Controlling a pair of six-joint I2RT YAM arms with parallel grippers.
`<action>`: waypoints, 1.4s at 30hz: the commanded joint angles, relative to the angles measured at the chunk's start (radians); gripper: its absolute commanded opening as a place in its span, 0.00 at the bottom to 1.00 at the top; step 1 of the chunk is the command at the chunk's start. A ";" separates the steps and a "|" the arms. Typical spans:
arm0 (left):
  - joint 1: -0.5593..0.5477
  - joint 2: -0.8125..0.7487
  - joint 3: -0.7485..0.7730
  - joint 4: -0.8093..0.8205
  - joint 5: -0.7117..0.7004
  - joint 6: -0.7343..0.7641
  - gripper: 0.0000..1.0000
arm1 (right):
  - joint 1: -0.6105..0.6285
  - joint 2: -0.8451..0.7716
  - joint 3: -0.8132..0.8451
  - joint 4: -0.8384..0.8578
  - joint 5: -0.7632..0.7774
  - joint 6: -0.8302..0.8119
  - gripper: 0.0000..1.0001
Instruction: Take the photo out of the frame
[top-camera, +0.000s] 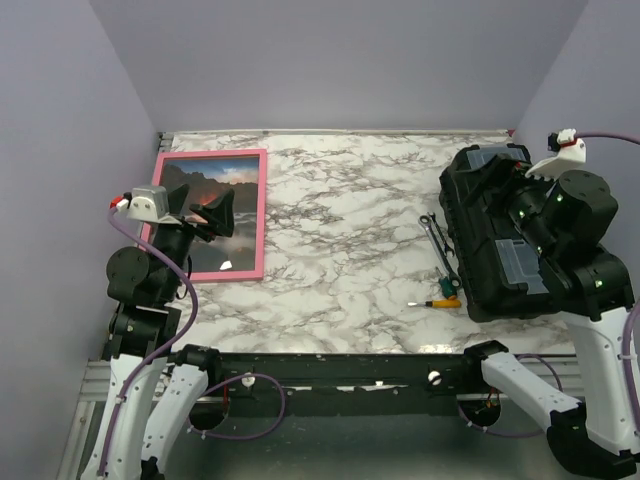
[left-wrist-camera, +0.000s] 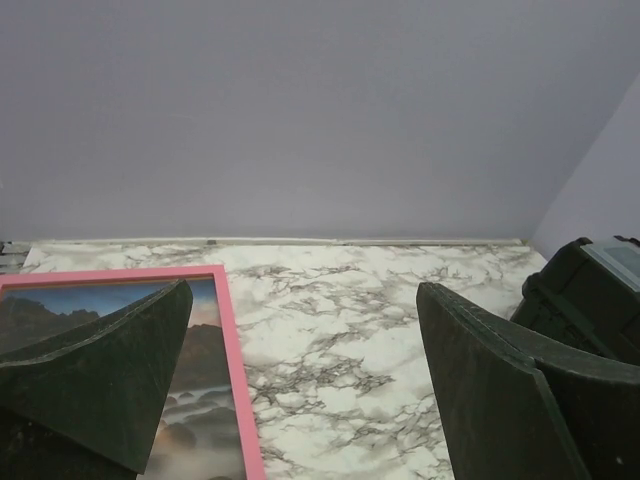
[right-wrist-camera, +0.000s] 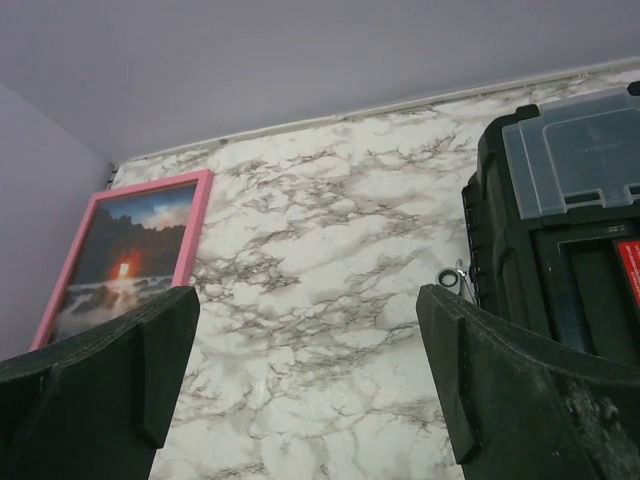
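Note:
The frame (top-camera: 261, 215) is thin and pink and lies flat at the table's far left, with the photo (top-camera: 228, 178) inside it, a dark rocky seascape with an orange glow. My left gripper (top-camera: 203, 207) hovers over the frame's middle and hides part of the print. In the left wrist view its fingers stand wide open (left-wrist-camera: 303, 300), with nothing between them, over the frame's right rail (left-wrist-camera: 236, 370) and the photo (left-wrist-camera: 205, 350). My right gripper (right-wrist-camera: 308, 300) is open and empty, raised at the right above the toolbox. From there the frame (right-wrist-camera: 196, 225) and photo (right-wrist-camera: 130, 260) show far left.
A black toolbox (top-camera: 490, 260) with clear lid compartments stands on the right side of the marble table (top-camera: 340, 230). Beside its left edge lie a wrench (top-camera: 437, 240) and an orange-handled screwdriver (top-camera: 440, 302). Lilac walls close in the back and both sides.

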 joint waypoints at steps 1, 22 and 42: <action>-0.008 -0.001 0.018 0.021 0.004 0.016 0.99 | 0.004 0.022 -0.010 -0.036 0.046 -0.009 1.00; -0.018 0.013 0.012 0.021 -0.011 0.012 0.99 | 0.242 0.178 -0.286 0.357 -0.181 0.401 1.00; -0.022 0.052 0.015 0.007 -0.033 0.013 0.99 | 0.849 1.018 0.066 0.447 0.319 0.619 0.92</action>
